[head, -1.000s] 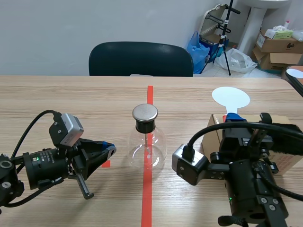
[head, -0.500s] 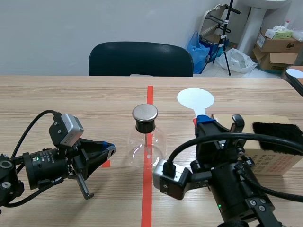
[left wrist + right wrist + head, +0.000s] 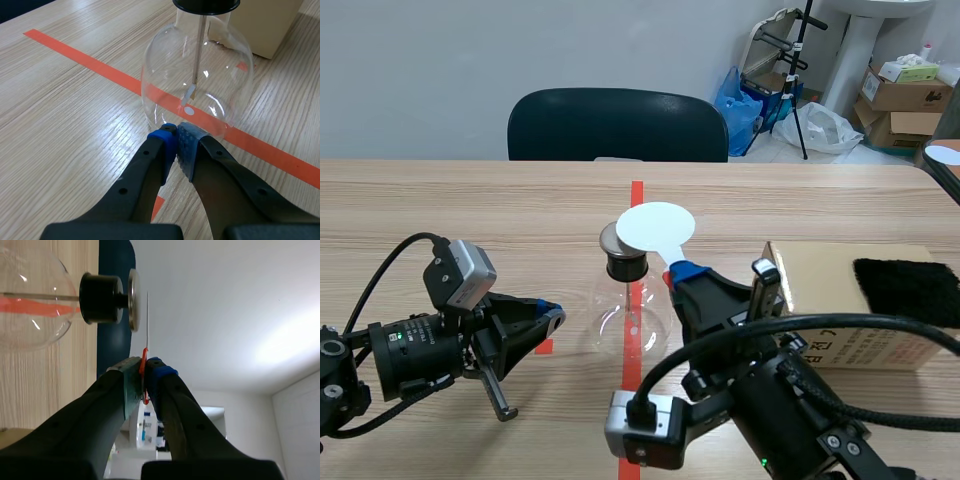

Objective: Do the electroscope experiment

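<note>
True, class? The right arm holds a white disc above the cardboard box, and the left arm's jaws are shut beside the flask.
No. The scene view shows the right arm holding the white disc above the flask's metal cap, not the cardboard box. The left arm's jaws are indeed shut beside the flask.

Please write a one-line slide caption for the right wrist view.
The right gripper, shut on the red handle of the white disc, holds it near the metal cap of the flask, not touching.
</note>
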Robot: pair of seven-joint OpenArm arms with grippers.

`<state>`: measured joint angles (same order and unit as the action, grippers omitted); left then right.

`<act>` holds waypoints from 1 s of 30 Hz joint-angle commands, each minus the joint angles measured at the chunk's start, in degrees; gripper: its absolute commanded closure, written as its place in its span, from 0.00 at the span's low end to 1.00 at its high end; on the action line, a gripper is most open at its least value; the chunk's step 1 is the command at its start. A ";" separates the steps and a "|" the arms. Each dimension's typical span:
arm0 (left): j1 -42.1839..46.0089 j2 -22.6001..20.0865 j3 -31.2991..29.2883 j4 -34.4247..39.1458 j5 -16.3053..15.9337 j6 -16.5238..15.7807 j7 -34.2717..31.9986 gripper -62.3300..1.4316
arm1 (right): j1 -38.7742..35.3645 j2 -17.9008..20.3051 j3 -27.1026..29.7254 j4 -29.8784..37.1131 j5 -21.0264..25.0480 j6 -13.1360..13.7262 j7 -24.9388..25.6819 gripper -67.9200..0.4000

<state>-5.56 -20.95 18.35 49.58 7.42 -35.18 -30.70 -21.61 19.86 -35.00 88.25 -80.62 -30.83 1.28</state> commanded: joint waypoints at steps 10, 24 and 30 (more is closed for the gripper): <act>-0.28 0.26 -0.37 0.98 -0.79 -0.11 -1.22 0.93 | 0.81 0.61 0.22 0.26 -0.20 -0.76 4.31 0.98; -0.28 0.26 -0.37 0.98 -0.79 -0.11 -1.22 0.93 | 0.81 0.61 0.22 0.26 -0.20 -0.76 4.26 0.98; -0.28 0.26 -0.37 0.98 -0.79 -0.11 -1.22 0.93 | 0.81 0.61 0.22 0.26 -0.20 -0.76 4.26 0.98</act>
<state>-5.56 -20.95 18.35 49.58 7.42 -35.18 -30.70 -21.61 19.86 -35.00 88.25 -80.79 -30.83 5.91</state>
